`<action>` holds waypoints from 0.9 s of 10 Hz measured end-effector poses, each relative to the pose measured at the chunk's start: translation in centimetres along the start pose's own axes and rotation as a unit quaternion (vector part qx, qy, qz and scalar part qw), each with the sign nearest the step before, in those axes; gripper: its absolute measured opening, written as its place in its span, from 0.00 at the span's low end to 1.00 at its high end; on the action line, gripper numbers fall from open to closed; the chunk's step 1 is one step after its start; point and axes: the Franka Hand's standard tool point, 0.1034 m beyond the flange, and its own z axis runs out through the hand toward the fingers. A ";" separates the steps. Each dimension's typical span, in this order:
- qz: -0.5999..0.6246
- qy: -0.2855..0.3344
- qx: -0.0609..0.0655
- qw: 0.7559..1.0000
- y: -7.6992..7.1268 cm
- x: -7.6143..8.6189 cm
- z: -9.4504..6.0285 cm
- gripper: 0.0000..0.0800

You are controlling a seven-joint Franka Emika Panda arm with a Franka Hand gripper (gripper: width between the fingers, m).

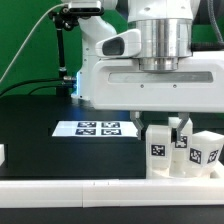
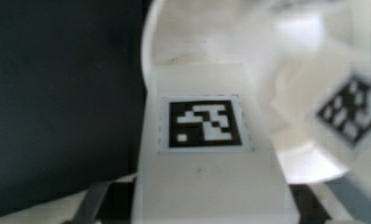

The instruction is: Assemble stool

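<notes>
arm: one Franka, fills most of the exterior view, wrist pointing straight down over the exterior view's right half of the table (image 1: pixel 30 140).
gripper: one gripper (image 1: pixel 179 128), down low among the white stool parts at the exterior view's lower right; a finger (image 1: pixel 180 124) shows on each side of the front tagged block.
finger state: closed on a leg. Exterior view shows the tips on either side of the front leg, and the wrist view shows only dark finger edges at the frame's border, with a leg between them. Contact confirmed.
legs, exterior view: three tagged white blocks countable: leg A (image 1: pixel 158 149) on the exterior view's left of the cluster, leg B (image 1: pixel 208 152) on its right, leg C (image 1: pixel 184 158) between them and higher. All upright, close together, touching or nearly so; can't resolve which.
legs, wrist view: one tagged leg (image 2: pixel 203 125) dead centre, a second tag (image 2: pixel 352 108) on a tilted white face beside it. Rounded white surface (image 2: pixel 200 35) behind; could be the seat, too blurred to call.
seat: not identifiable in the exterior view.
marker board: one marker board (image 1: pixel 97 128), flat on the black table, four tags visible, just to the exterior view's left of the cluster.
border bars: one long border bar (image 1: pixel 80 190) along the near edge, in front of the legs; one short white piece (image 1: pixel 2 154) at the exterior view's far left.
obstruction: arm body blocks everything above the cluster.
</notes>
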 end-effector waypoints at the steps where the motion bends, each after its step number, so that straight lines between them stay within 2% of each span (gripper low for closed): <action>1: 0.044 0.004 0.003 0.999 -0.9 0.4 0.2 0.42; 2: 0.073 0.009 0.009 0.997 -1.1 0.7 0.3 0.42; 3: 0.116 0.008 0.010 0.993 -1.4 0.5 0.3 0.42; 6: 0.244 0.005 0.010 0.970 -3.4 -1.2 0.5 0.42; 8: 0.340 0.000 0.010 0.940 -3.2 -1.5 0.5 0.42; 9: 0.365 -0.007 0.017 0.931 -3.1 -1.5 0.5 0.42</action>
